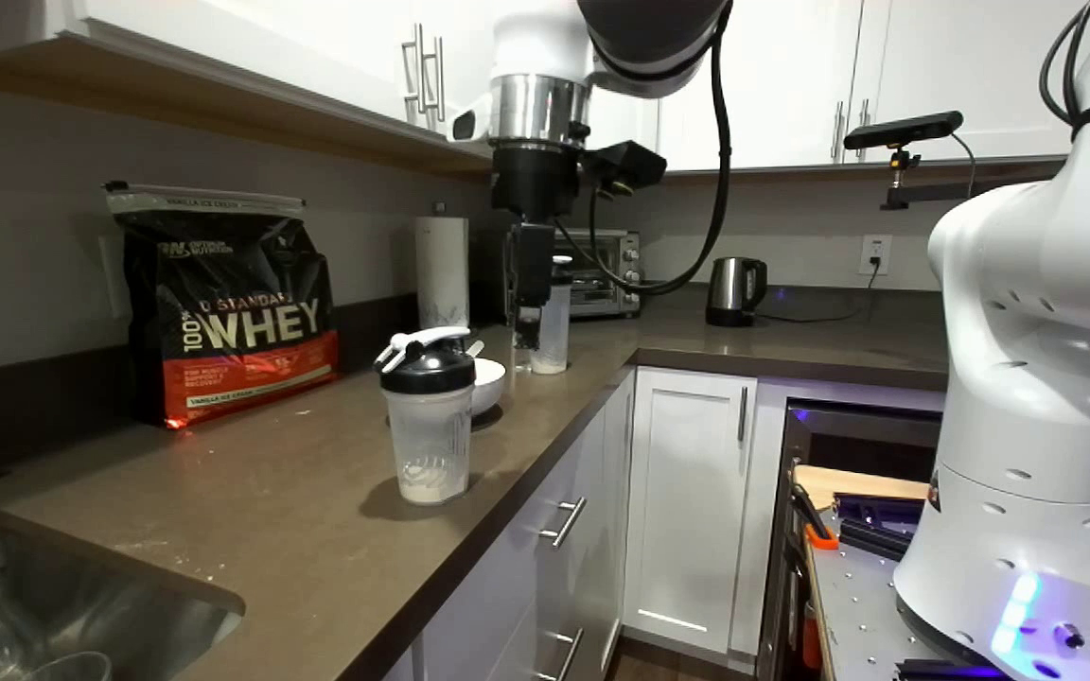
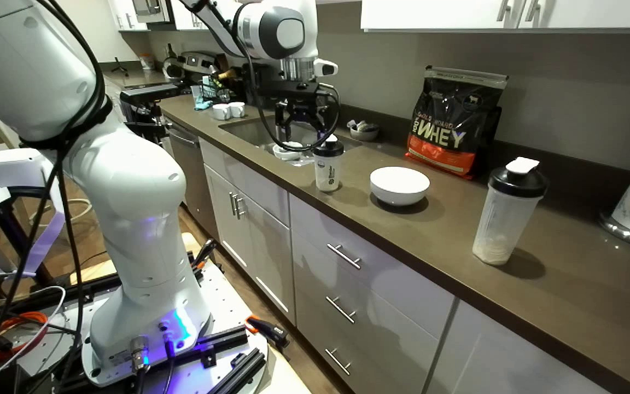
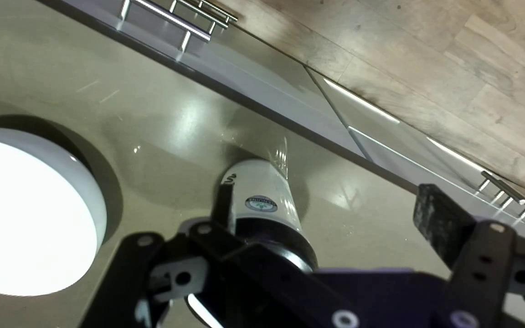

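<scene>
My gripper [image 3: 331, 212] points down over the counter with its jaws wide apart and nothing held between them. In the wrist view a shaker bottle [image 3: 262, 189] with a black lid stands by the left finger [image 3: 223, 205], which partly covers it; whether they touch I cannot tell. This shaker [image 2: 327, 172] appears close beside the gripper [image 2: 304, 128] in an exterior view. A white bowl [image 3: 30, 214] lies to the left in the wrist view. Past that bowl [image 2: 400, 183] stands another shaker [image 2: 506, 224], with pale powder in its bottom.
A black and red whey bag [image 1: 242, 312] leans near the wall. Also on the counter are a paper towel roll [image 1: 443, 270], a toaster oven [image 1: 602, 274] and a kettle [image 1: 734, 288]. A sink [image 1: 81, 605] holds glassware. Upper cabinets [image 1: 290, 47] overhang the counter.
</scene>
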You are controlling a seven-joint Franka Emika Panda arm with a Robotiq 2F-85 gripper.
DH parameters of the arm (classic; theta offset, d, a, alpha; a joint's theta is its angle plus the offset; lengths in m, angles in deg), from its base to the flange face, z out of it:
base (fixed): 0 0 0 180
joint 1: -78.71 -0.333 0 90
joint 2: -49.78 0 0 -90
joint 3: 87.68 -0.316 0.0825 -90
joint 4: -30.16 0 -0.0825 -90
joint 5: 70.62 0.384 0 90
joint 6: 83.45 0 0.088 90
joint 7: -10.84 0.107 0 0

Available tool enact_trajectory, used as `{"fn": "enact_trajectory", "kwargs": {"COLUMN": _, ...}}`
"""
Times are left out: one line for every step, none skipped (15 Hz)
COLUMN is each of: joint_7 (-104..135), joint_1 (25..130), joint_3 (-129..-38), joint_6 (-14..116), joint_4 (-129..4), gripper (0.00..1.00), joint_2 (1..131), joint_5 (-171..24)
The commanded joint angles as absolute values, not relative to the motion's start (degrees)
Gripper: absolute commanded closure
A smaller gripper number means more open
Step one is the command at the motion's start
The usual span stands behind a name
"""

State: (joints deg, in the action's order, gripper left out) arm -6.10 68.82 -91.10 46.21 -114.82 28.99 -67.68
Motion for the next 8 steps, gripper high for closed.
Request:
{"fn": "enact_trajectory", "kwargs": {"joint_7": -9.7, "joint_1": 69.28, "joint_3": -90.41, "joint_6": 50.09, "joint_4": -113.89, "gripper": 0.0, "joint_2": 30.6, "joint_5": -70.15}}
{"fn": "enact_trajectory", "kwargs": {"joint_7": -10.43, "joint_1": 69.48, "joint_3": -90.19, "joint_6": 51.04, "joint_4": -113.33, "gripper": 0.0, "joint_2": 31.07, "joint_5": -70.94}}
{"fn": "enact_trajectory", "kwargs": {"joint_7": -11.53, "joint_1": 69.68, "joint_3": -89.78, "joint_6": 52.1, "joint_4": -112.51, "gripper": 0.0, "joint_2": 31.7, "joint_5": -72.05}}
{"fn": "enact_trajectory", "kwargs": {"joint_7": -12.48, "joint_1": 69.78, "joint_3": -89.38, "joint_6": 53.22, "joint_4": -111.86, "gripper": 0.0, "joint_2": 32.33, "joint_5": -72.91}}
{"fn": "enact_trajectory", "kwargs": {"joint_7": -14.28, "joint_1": 69.66, "joint_3": -88.68, "joint_6": 54.06, "joint_4": -110.87, "gripper": 0.0, "joint_2": 33.11, "joint_5": -73.46}}
{"fn": "enact_trajectory", "kwargs": {"joint_7": -16.32, "joint_1": 69.43, "joint_3": -87.96, "joint_6": 54.69, "joint_4": -109.93, "gripper": 0.0, "joint_2": 34.03, "joint_5": -73.54}}
{"fn": "enact_trajectory", "kwargs": {"joint_7": -18.17, "joint_1": 69.31, "joint_3": -87.38, "joint_6": 55.08, "joint_4": -108.83, "gripper": 0.0, "joint_2": 35.13, "joint_5": -73.51}}
{"fn": "enact_trajectory", "kwargs": {"joint_7": -20.32, "joint_1": 69.02, "joint_3": -86.75, "joint_6": 54.99, "joint_4": -107.72, "gripper": 0.0, "joint_2": 36.18, "joint_5": -72.73}}
